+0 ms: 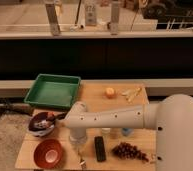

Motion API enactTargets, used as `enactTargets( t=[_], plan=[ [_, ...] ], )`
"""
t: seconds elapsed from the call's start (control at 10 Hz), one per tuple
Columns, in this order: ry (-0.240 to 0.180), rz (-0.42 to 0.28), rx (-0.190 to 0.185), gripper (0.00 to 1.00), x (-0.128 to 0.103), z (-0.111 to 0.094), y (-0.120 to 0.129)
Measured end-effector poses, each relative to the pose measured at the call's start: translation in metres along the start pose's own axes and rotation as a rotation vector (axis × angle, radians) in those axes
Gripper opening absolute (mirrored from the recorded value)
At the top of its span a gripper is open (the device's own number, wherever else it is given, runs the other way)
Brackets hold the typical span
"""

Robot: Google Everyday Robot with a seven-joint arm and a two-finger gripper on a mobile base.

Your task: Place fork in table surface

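Camera view, arm: the white arm (115, 119) reaches from the right across the desk (97, 96) and bends down at its left end, near the front edge.
Camera view, gripper: the gripper (80, 151) points down over the desk between the red bowl (49, 153) and the black remote (99, 148).
Camera view, gripper state: cannot be told.
Camera view, fork: a thin pale sliver (82, 161) shows just below the gripper, at the front edge of the desk; judged to be the fork, lying on the wood, though whether it is held cannot be told.
Camera view, neighbours: a dark bowl (41, 124) with food sits left of the arm; grapes (129, 150) lie right of the remote; a green tray (54, 90) stands at the back left; an orange fruit (110, 92) and pale yellow sticks (131, 93) lie at the back.
Risk, edge: the fork lies close to the front edge, so a release here could let it tip off the desk.
Risk, bowl: the red bowl is just beside the gripper; a slight drift left could drop the fork into it, or knock its rim.
Risk, remote: a fork released tilted could fall against the remote.
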Motion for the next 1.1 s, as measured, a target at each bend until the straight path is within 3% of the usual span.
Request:
enactTargets(
  t=[0.4,1.1],
  plan=[
    [0.014,-0.011,0.001,0.03,-0.002,-0.006,-0.004],
    [0.126,-0.027,0.031,0.0,-0.016,-0.097,-0.018]
  ],
)
